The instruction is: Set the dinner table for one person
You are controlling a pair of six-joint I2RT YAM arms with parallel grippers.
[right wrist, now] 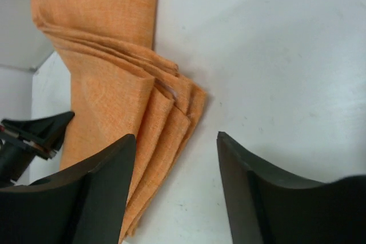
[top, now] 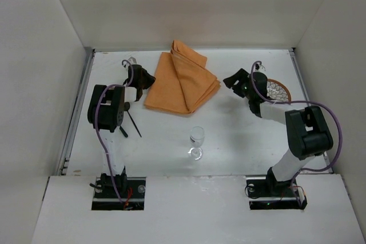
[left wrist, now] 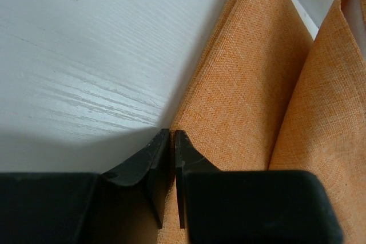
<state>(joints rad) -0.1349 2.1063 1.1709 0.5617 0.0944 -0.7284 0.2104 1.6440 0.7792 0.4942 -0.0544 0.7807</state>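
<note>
Well, my left gripper (left wrist: pixel 171 134) is squeezed almost shut, and the left edge of the orange cloth (top: pixel 182 81) looks pinched between its jaws. I hold it there because I think the folded cloth must be pulled out flat so dishes can sit on it. My right gripper (right wrist: pixel 176 136) has its jaws partly apart with nothing in them. It hangs low just beside the cloth's other side, ready to grab there. The dinner table (top: pixel 240 135) is the big white top under everything. A glass (top: pixel 197 138) stands nearer me, and a plate (top: pixel 282 91) sits on the right.
</note>
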